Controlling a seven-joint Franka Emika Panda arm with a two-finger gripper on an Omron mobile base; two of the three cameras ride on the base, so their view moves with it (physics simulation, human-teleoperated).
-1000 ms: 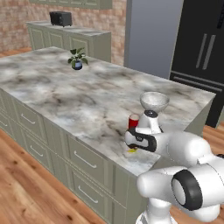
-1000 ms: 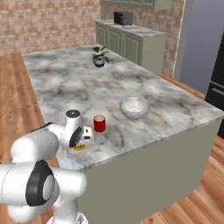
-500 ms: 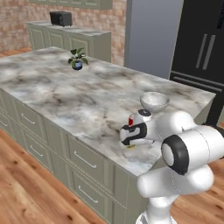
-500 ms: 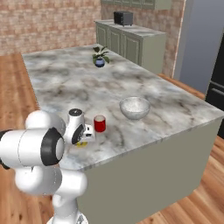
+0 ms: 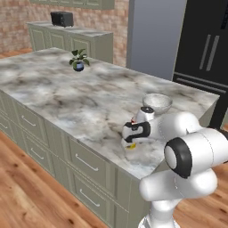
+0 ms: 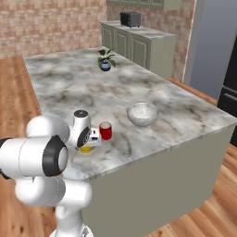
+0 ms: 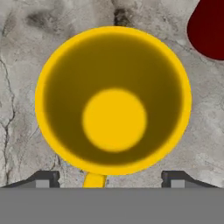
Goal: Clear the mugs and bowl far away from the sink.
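The plain yellow mug (image 7: 113,100) stands upright on the marble island, and I look straight down into it. My gripper (image 7: 110,178) hangs open just above it, fingertips (image 7: 43,178) spread wide on either side of the mug's handle. From the base cameras the yellow mug (image 5: 130,145) (image 6: 85,149) peeks out under the hand (image 5: 132,133) (image 6: 90,138). The red mug (image 6: 106,131) (image 7: 210,30) stands right beside it. The speckled bowl (image 5: 156,102) (image 6: 143,114) sits further in on the counter. The sink is out of view.
A small blue plant pot (image 5: 79,66) (image 6: 105,66) stands far across the island (image 5: 67,93). The island's front edge runs close to the mugs. Behind are a back counter with a dark appliance (image 5: 61,18) and a black fridge (image 5: 209,58).
The arm has folded and swung its upper links round, while the hand has shifted slightly and settled low over the yellow mug. The yellow mug has moved a little further in on the island; the red mug and bowl have not moved.
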